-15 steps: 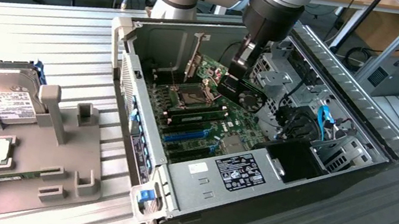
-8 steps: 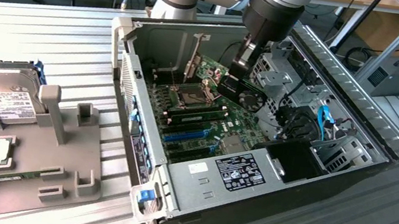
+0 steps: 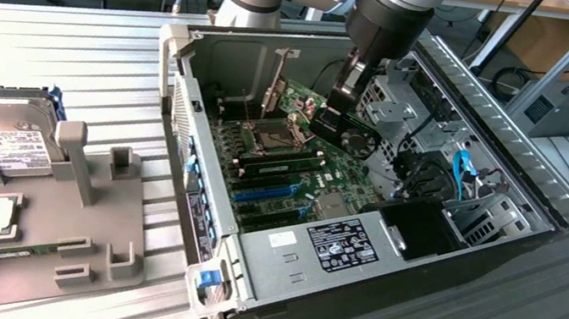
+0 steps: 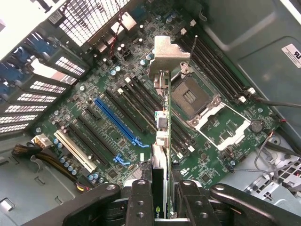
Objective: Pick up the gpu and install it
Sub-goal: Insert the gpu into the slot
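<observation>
A slatted metal table (image 3: 50, 54) fills most of the exterior view; on it lies an open computer case (image 3: 397, 314), its side panel off and its inside facing up. From the far edge of the table the robot arm (image 3: 393, 14) reaches down into the case. On the exterior view's left of the case sits a grey fixture tray (image 3: 54, 243); a silver hard drive (image 3: 8, 137) with a white label stands at its far end, and a narrow green memory stick (image 3: 19, 248) lies in a slot near its front. Inside the case we see the green motherboard (image 3: 283, 168), which spreads out under the wrist view as well (image 4: 94, 108). The gpu (image 3: 348, 138) hangs over the far part of that board, inside the case and clear of the tray. In the wrist view the gpu (image 4: 160, 169) stands edge-on, running away from the camera between the black slots and the CPU socket (image 4: 190, 96); whether its lower edge touches the board we cannot tell. The gripper (image 3: 336, 112) is clamped on the card; in the wrist view (image 4: 164, 197) its two dark fingers (image 4: 141, 200) press on either face. A silver bracket (image 4: 167, 54) caps the card's far end; the long blue slot (image 4: 115, 121) lies to one side, apart from the card.
</observation>
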Motion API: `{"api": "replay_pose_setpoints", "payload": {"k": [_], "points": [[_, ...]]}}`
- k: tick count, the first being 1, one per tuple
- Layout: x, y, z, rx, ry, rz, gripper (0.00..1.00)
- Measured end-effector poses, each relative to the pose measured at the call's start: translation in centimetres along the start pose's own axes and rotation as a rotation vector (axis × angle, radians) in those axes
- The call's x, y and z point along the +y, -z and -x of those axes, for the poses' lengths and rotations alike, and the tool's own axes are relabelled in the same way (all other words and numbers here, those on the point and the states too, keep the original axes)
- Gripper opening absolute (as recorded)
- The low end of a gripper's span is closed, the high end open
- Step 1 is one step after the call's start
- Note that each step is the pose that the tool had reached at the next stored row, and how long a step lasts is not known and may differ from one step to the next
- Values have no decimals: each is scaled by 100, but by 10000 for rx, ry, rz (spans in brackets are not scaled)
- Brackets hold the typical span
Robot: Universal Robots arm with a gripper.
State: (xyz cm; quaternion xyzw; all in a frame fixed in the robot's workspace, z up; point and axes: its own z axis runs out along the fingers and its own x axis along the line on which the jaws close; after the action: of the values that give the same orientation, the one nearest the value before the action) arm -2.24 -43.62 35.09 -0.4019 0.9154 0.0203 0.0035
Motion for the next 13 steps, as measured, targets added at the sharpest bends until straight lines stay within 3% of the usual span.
{"api": "replay_pose_setpoints", "payload": {"k": [6, 13], "points": [[0, 0, 0, 5, 129, 3, 26], [0, -1, 0, 36, 1032, 24, 26]]}}
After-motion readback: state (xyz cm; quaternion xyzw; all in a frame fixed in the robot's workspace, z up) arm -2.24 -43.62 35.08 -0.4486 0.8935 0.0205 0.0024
